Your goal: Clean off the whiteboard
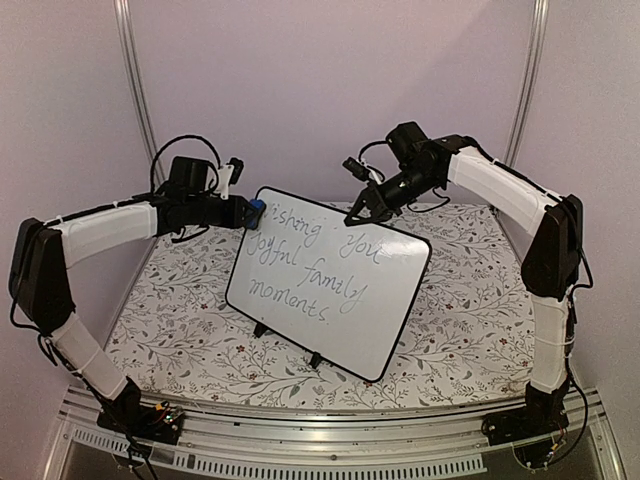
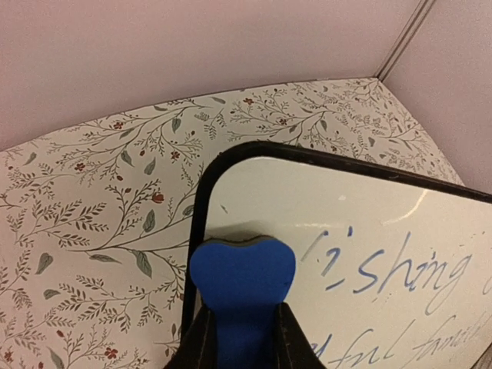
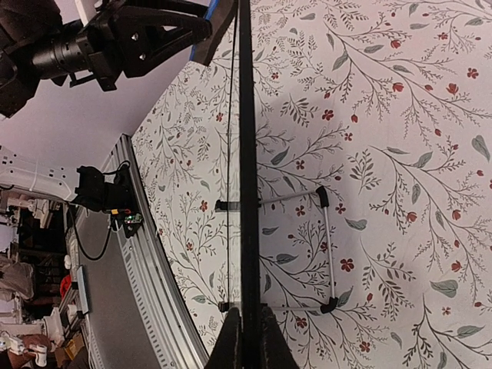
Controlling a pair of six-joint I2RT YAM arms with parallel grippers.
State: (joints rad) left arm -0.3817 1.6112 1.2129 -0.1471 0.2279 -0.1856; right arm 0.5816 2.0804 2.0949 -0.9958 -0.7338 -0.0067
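The whiteboard (image 1: 330,280) stands tilted on small black feet in the middle of the table, with blue-grey handwriting across it. My left gripper (image 1: 246,212) is shut on a blue eraser block (image 2: 241,288), pressed against the board's top left corner (image 2: 323,207), just left of the first written word. My right gripper (image 1: 362,212) is shut on the board's top edge just right of its middle. In the right wrist view the board shows edge-on as a black frame (image 3: 247,169) between my fingers (image 3: 228,346), with its wire stand (image 3: 329,254) behind.
The table (image 1: 470,310) has a floral cloth. A metal rail (image 1: 330,435) runs along the near edge. Pale walls (image 1: 330,80) close in the back and sides. The left arm (image 3: 115,38) shows at the top of the right wrist view.
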